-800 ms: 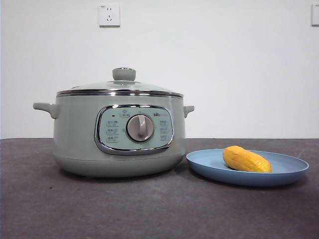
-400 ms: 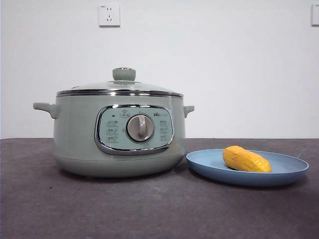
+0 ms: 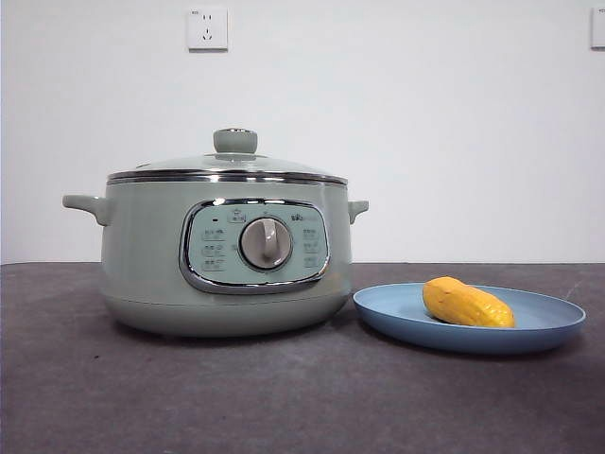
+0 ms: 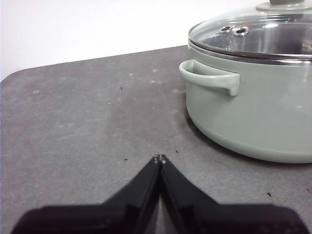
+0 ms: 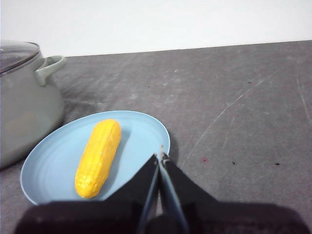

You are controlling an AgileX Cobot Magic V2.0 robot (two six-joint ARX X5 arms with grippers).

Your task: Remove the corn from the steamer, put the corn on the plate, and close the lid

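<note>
The sage-green steamer (image 3: 225, 255) stands left of centre with its glass lid (image 3: 227, 166) seated on the rim, green knob on top. To its right the light-blue plate (image 3: 539, 326) holds the yellow corn (image 3: 466, 303), lying on its side. In the left wrist view my left gripper (image 4: 159, 158) is shut and empty, low over the table, apart from the steamer (image 4: 253, 117) and its lid (image 4: 253, 39). My right gripper (image 5: 161, 156) is shut and empty above the table, short of the plate and the corn (image 5: 99, 156). Neither arm shows in the front view.
Dark grey tabletop (image 3: 302, 397) runs around both objects. A white wall with a socket (image 3: 207, 28) stands behind. One steamer handle (image 4: 212, 80) juts toward the left gripper; the other handle (image 5: 51, 66) faces the plate.
</note>
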